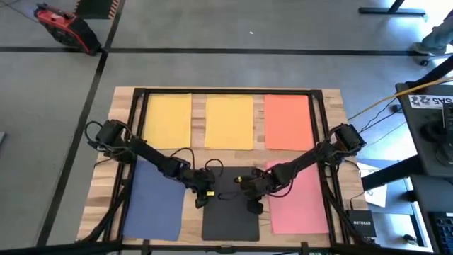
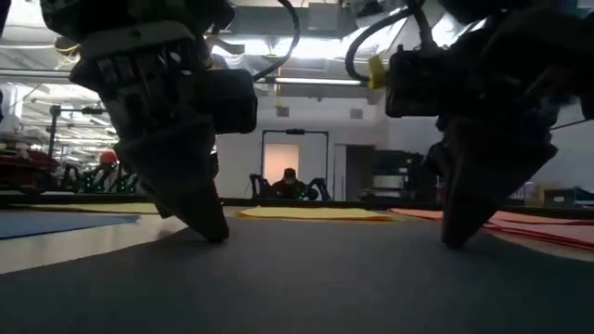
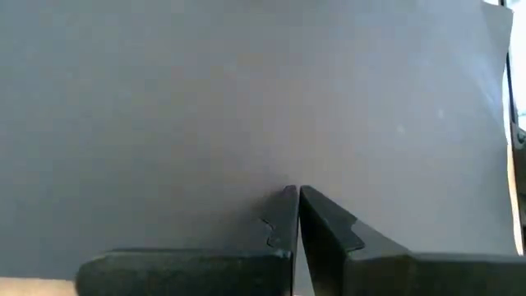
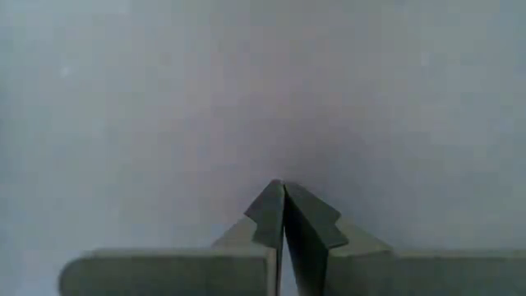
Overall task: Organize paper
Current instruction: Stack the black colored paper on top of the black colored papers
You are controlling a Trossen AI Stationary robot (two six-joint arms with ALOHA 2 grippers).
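A: Layout on the surface (image 1: 333, 99)?
B: Pale wood planks, dark frame rails. Six flat matte rectangular sheets in two rows. Far row: yellow sheet (image 1: 168, 120), second yellow sheet (image 1: 229, 122), orange sheet (image 1: 287, 122). Near row: blue sheet (image 1: 152, 202), dark grey-black sheet (image 1: 230, 216) in the middle, pink sheet (image 1: 301, 205).
A: Grippers?
B: Both are down on the dark sheet. Left gripper (image 1: 199, 200) is near its left edge, right gripper (image 1: 255, 206) near its right edge. In the low view the tips of the left gripper (image 2: 215, 232) and right gripper (image 2: 455, 239) touch the sheet.
A: Fingers?
B: Closed on both. Left wrist view: the two dark wedge-shaped fingers (image 3: 283, 218) meet at the tips, with just a hairline seam; nothing between them. Right wrist view: same, fingers (image 4: 271, 210) pressed together over plain grey paper.
A: Sheet condition?
B: Lies flat and smooth; no curl or crease visible. The orange and pink sheets appear as thin edges in the low view.
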